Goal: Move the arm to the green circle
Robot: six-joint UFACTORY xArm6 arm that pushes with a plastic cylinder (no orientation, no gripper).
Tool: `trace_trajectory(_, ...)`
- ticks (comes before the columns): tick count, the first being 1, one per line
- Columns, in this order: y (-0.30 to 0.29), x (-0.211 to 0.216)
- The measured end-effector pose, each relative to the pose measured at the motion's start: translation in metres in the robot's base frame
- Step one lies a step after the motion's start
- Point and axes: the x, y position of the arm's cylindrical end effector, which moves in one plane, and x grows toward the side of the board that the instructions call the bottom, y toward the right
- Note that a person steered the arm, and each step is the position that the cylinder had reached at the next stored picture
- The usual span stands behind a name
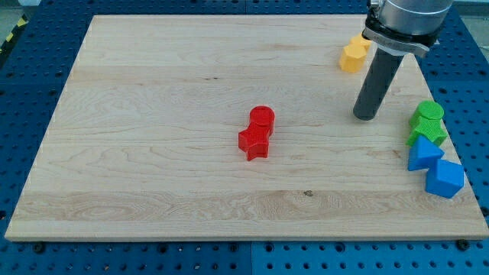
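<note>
The green circle lies near the board's right edge, touching a green star-like block just below it. My tip rests on the board to the left of the green circle, a clear gap apart from it. The dark rod rises from the tip toward the view's top right.
A blue triangle block and a blue cube sit below the green blocks at the right edge. Two yellow blocks lie at the top right beside the rod. A red circle and red star touch mid-board. The wooden board ends in blue pegboard.
</note>
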Motion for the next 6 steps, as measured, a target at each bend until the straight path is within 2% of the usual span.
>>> trace_trajectory(3, 0.031, -0.003)
trace_trajectory(4, 0.034, -0.026)
trace_trajectory(6, 0.076, -0.031)
